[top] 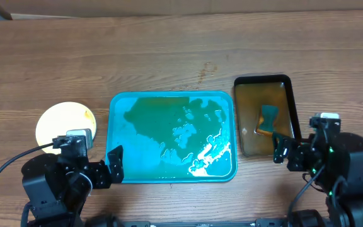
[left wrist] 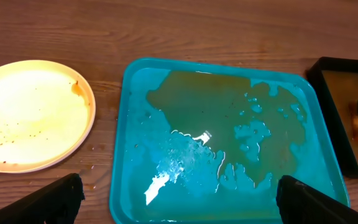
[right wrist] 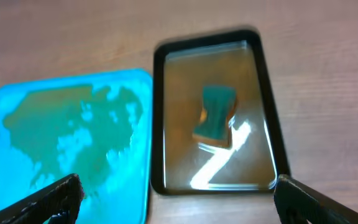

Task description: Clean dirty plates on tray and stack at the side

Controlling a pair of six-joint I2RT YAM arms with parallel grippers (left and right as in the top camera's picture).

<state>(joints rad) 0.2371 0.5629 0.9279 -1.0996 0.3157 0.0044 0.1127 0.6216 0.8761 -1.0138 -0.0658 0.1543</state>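
The turquoise tray (top: pixel 150 157) lies at the table's middle, wet with greenish water and white with glare in places, and no plate is on it. A round pale plate (top: pixel 60 123) with brown specks and a brown smear at its rim sits on the wood left of the tray. It also shows in the left wrist view (left wrist: pixel 30 115). I cannot tell if other plates lie under it. My left gripper (top: pixel 109 169) (left wrist: pixel 179 208) is open and empty over the tray's near left corner (left wrist: pixel 135 205). My right gripper (top: pixel 282 151) (right wrist: pixel 179 205) is open and empty by the near edge of the black tray.
A narrow black tray (top: pixel 287 94) of brownish water stands right of the turquoise tray, with a green and yellow sponge (top: pixel 268 118) lying in it. The sponge also shows in the right wrist view (right wrist: pixel 216 115). Bare wooden table lies beyond both trays.
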